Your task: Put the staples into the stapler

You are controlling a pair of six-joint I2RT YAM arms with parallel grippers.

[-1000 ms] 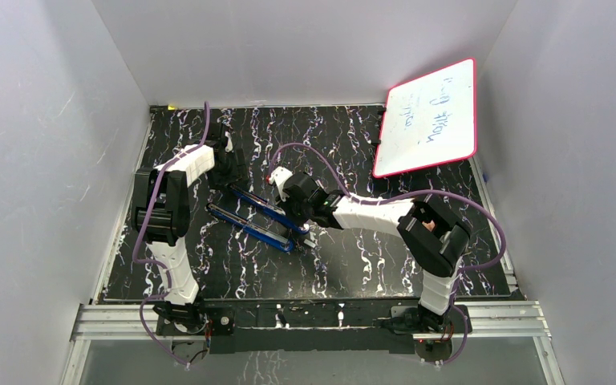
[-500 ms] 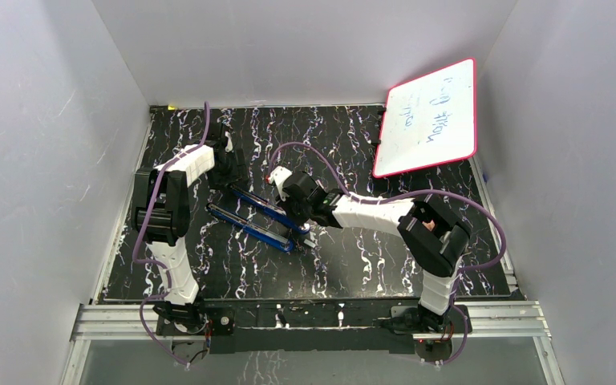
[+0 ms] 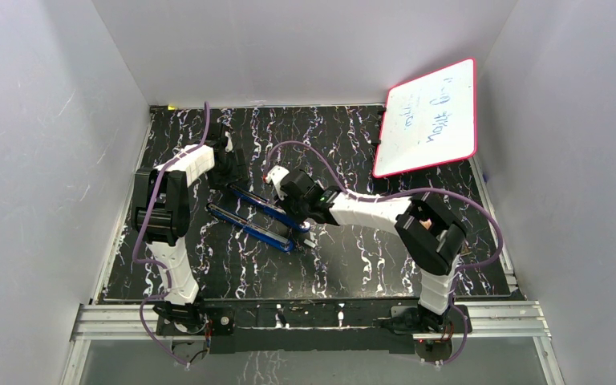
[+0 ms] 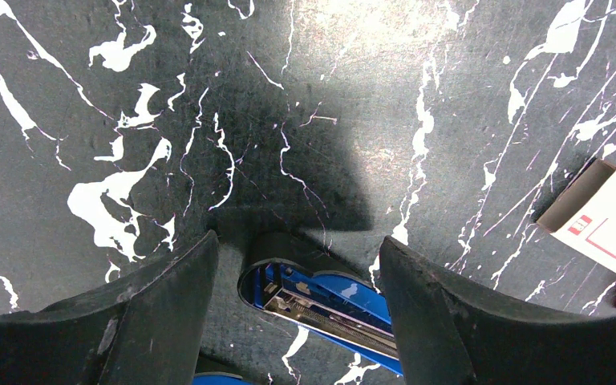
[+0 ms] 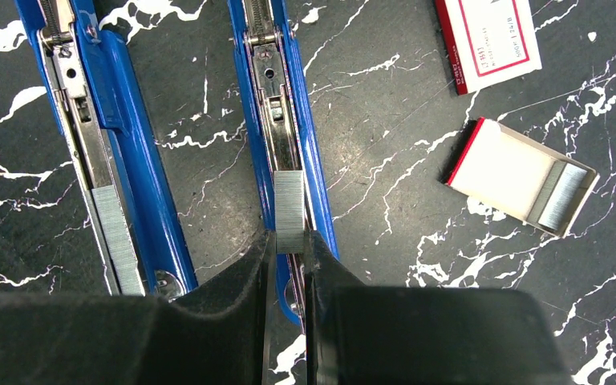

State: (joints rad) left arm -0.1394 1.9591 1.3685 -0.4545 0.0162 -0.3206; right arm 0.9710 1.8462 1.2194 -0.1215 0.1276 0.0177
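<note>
**newbie_q:** Where are the staples (image 5: 290,204) sitting right now, and which arm is nearer?

**yam_fan:** The right gripper (image 5: 290,249) is pinching the strip's near end, jaws closed on it. The strip is lying right over the magazine channel of the opened stapler (image 5: 277,104). Its long axis is running along the channel, pointing straight out from the jaws. I'm guessing it's just needing to drop in and slide forward.

**newbie_q:** And the left?

**yam_fan:** The left gripper (image 4: 297,249) is hovering with its jaws apart, straddling the stapler's rounded end. It isn't looking like it's touching. Nothing seems to be blocking the channel. A second stapler with staples already in it is lying beside it. The box tray (image 5: 501,164) with spare strips (image 5: 563,196) is sitting off to the side on the tabletop (image 5: 401,265).
</note>
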